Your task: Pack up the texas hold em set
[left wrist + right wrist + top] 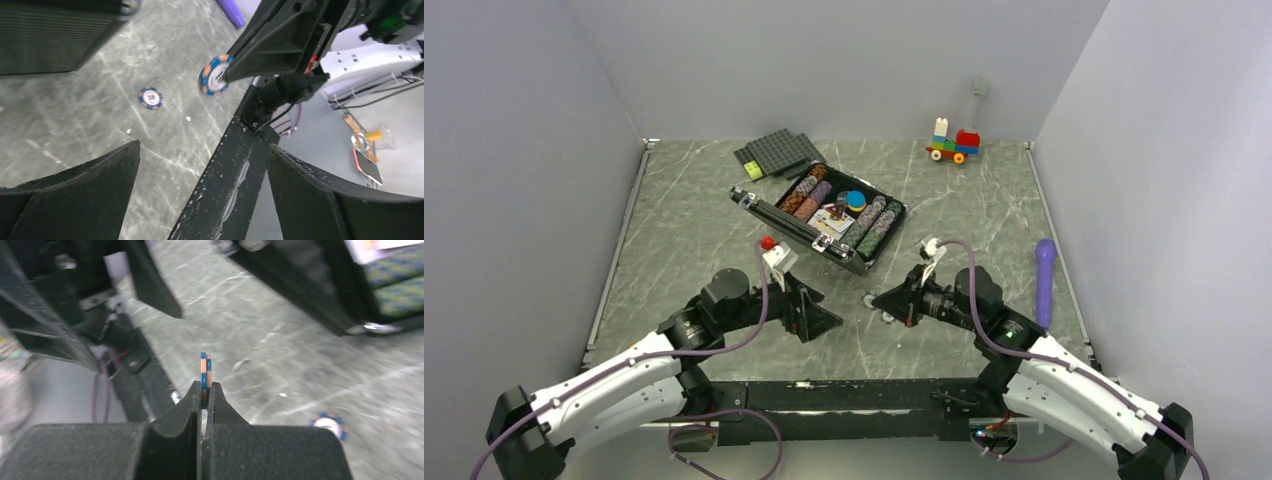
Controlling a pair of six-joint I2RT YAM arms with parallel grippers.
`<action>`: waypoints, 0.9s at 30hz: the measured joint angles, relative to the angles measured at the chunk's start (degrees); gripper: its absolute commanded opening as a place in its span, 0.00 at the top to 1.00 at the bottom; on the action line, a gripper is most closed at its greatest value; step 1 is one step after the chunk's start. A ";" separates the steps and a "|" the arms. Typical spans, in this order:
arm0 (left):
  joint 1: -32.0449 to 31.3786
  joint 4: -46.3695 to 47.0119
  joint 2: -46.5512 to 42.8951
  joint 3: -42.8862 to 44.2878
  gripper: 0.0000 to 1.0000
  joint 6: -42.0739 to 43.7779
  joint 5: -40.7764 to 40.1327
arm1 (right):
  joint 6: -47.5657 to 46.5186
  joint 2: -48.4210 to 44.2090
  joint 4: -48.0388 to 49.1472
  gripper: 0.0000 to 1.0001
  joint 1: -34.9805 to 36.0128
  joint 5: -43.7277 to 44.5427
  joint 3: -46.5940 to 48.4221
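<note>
Fingers (186, 412) of the right gripper (202, 390) are pinched tight on a blue-and-orange chip (205, 371), which stands on edge between the tips and sticks out above them. From the left wrist view its face shows, tilted, lifted off the table (684, 230). This grip sits on the near side of the case (784, 218), just right of its near corner and close to it.

A loose chip (151, 98) of the same colours lies flat on the table near the right gripper's tip, also on the near side of the case.

The case lies open about mid-table, turned at an angle, with its silver-trimmed black lid along the near-left edge. Inside are rows of chips (809, 190) at both ends, cards (832, 215) in the middle and a blue disc (856, 199) beside them.

The left gripper (829, 322) is near the case's near-left side, its jaws spread wide with nothing between them; its tip points toward the right gripper across a small gap.

Baseplates (779, 152) lie at the far-left corner of the case, touching or nearly so. A toy car (954, 146) stands well beyond the case to the far right, by the back wall. A purple object (1045, 280) lies well to the right of the case, at the table's edge.
</note>
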 measured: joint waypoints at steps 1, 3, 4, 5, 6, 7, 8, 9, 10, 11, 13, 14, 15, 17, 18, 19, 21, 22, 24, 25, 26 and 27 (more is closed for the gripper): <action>1.05 -1.62 -0.63 0.59 0.01 0.70 0.20 | -1.25 -0.31 -3.41 1.00 -0.76 2.34 1.33; 3.67 -6.80 -2.16 2.60 0.01 2.47 0.39 | -3.48 -0.87 -8.44 1.00 -2.36 6.49 3.80; 4.90 -9.66 -2.71 3.85 0.01 3.54 0.44 | -4.35 -1.09 -10.01 1.00 -3.04 8.09 4.76; 6.14 -12.63 -3.06 5.27 0.01 4.46 0.46 | -5.53 -1.22 -11.91 1.00 -3.93 10.25 6.03; 7.54 -15.87 -3.28 6.93 0.01 5.60 0.44 | -6.84 -1.18 -13.27 1.00 -4.90 12.74 7.28; 9.14 -19.10 -3.28 8.83 0.01 6.86 0.35 | -8.13 -0.68 -14.16 1.00 -5.86 14.67 8.46; 10.38 -21.27 -3.26 10.21 0.01 7.74 0.35 | -9.09 0.00 -14.58 1.00 -6.64 16.31 9.27; 12.11 -24.46 -3.21 12.07 0.01 9.11 0.35 | -10.34 1.20 -14.78 1.00 -7.85 18.12 10.27; 13.55 -26.84 -3.23 13.49 0.01 10.32 0.31 | -11.54 3.04 -14.80 1.00 -9.25 19.58 11.47; 14.88 -29.16 -3.26 14.84 0.00 11.58 0.20 | -12.66 5.62 -14.45 1.00 -10.78 20.87 12.70; 16.92 -33.22 -3.26 17.09 0.01 14.27 -0.57 | -14.60 11.30 -13.09 1.00 -13.79 21.92 14.84; 17.68 -35.10 -3.30 17.94 0.01 15.69 -1.33 | -15.72 15.23 -11.76 1.00 -15.72 21.94 15.98; 18.12 -36.44 -3.43 18.36 0.01 16.74 -2.16 | -16.52 18.16 -10.71 1.00 -16.98 21.81 16.65; 18.75 -38.82 -3.91 18.60 0.01 19.17 -4.50 | -18.36 24.70 -8.66 1.00 -19.89 21.29 18.05; 18.97 -40.09 -4.22 18.53 0.01 20.44 -5.90 | -19.34 27.74 -7.87 1.00 -21.29 20.87 18.84; 19.08 -40.74 -4.59 18.34 0.01 21.44 -7.08 | -20.31 30.73 -7.15 1.00 -22.51 20.02 19.98; 19.30 -41.31 -5.66 17.16 0.01 22.93 -9.51 | -22.47 37.40 -5.97 1.00 -24.79 18.14 23.91; 19.37 -41.57 -5.95 16.63 0.01 23.37 -10.19 | -23.28 39.58 -5.31 1.00 -25.29 17.27 25.33; 19.56 -42.45 -6.01 15.96 0.01 24.33 -11.56 | -25.35 44.63 -3.91 1.00 -26.49 15.06 29.44; 19.63 -42.66 -5.90 15.82 0.01 24.70 -12.15 | -26.36 46.93 -3.39 1.00 -26.95 13.81 31.34; 19.76 -42.66 -5.84 15.69 0.01 25.03 -12.57 | -27.28 49.09 -2.84 1.00 -27.26 12.70 33.33; 19.91 -42.66 -5.62 15.63 0.01 25.29 -12.81 | -28.00 50.99 -2.45 1.00 -27.39 11.91 34.99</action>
